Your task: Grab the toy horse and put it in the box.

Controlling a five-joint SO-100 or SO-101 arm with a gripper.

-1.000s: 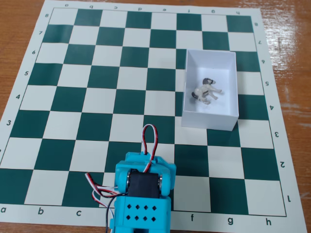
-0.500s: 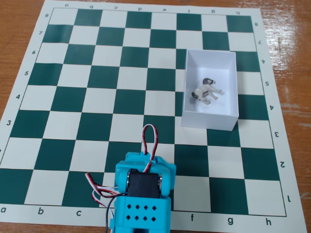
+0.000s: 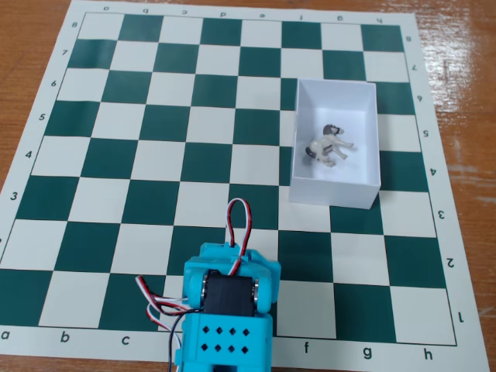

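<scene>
The toy horse (image 3: 328, 146), whitish-grey with dark head and tail marks, lies on its side inside the white open-topped box (image 3: 335, 192). The box stands on the right half of the chessboard, around the f and g files. My cyan arm (image 3: 229, 298) is folded back at the board's near edge, well apart from the box and below and to its left in the fixed view. Its body and a black motor cover the gripper fingers, so I cannot see whether they are open or shut. Nothing shows held in the arm.
The green and white chessboard mat (image 3: 116, 155) lies on a brown wooden table (image 3: 465, 70). Red, white and black wires (image 3: 240, 225) loop out of the arm. No other objects stand on the squares.
</scene>
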